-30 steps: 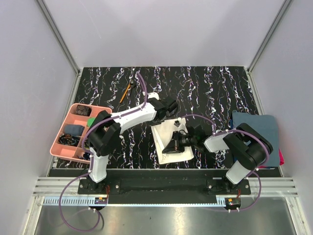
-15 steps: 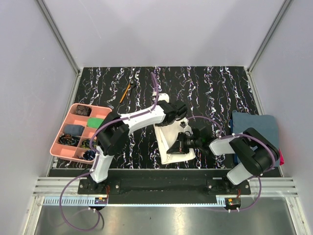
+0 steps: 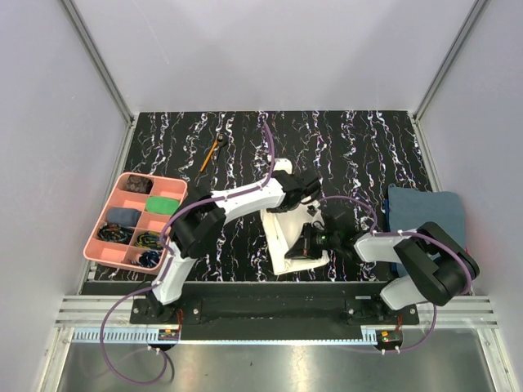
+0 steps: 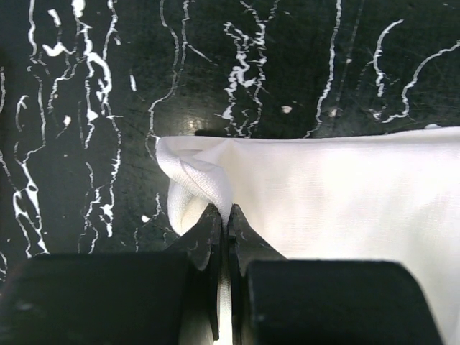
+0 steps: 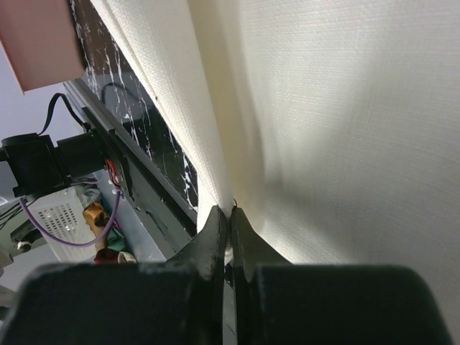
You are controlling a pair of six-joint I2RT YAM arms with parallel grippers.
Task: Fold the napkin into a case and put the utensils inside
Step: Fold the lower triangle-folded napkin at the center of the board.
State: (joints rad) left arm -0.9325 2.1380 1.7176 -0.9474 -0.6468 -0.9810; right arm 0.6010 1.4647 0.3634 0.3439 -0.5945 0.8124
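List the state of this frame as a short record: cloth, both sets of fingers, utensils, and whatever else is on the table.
napkin: cream cloth, mid-table, not yet a narrow case
left fingers: shut on a bunched napkin corner
right fingers: shut on a napkin fold
orange-handled stick: on the table, far left, outside the napkin
spoon: cannot make out
pink tray: left edge, compartments holding items
blue-grey towel: right edge
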